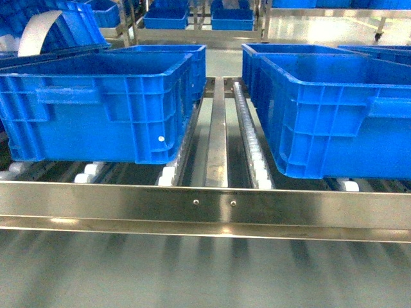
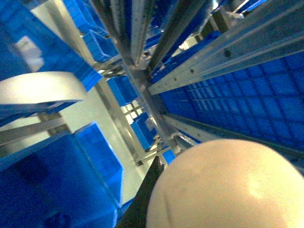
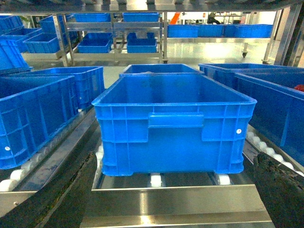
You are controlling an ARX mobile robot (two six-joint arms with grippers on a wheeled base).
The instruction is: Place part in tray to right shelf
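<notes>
Right fingers: we see two dark fingers (image 3: 52,199) at the near bottom corners of the right wrist view, spread wide apart with nothing between them; the right gripper (image 3: 166,209) faces the shelf's front rail.
Left fingers: we cannot tell their state; the left wrist view shows only a cream-white rounded surface (image 2: 223,190) filling its near corner, with a dark edge beside it.
Part: we cannot identify it for certain in any view.
Front rail: in the head view the shiny metal rail (image 1: 205,205) of the right shelf runs across the near edge.
Roller tracks: just behind the rail, white rollers (image 1: 253,154) run from near to far.
Crates: one large blue crate (image 1: 96,106) sits on the left, another blue crate (image 1: 340,112) on the right, well apart, with bare tracks between.
Far left: a pale curved strip (image 1: 38,32) shows above the left crate.
Far background: more racks with blue crates (image 1: 167,16) stand on a glossy floor.
</notes>
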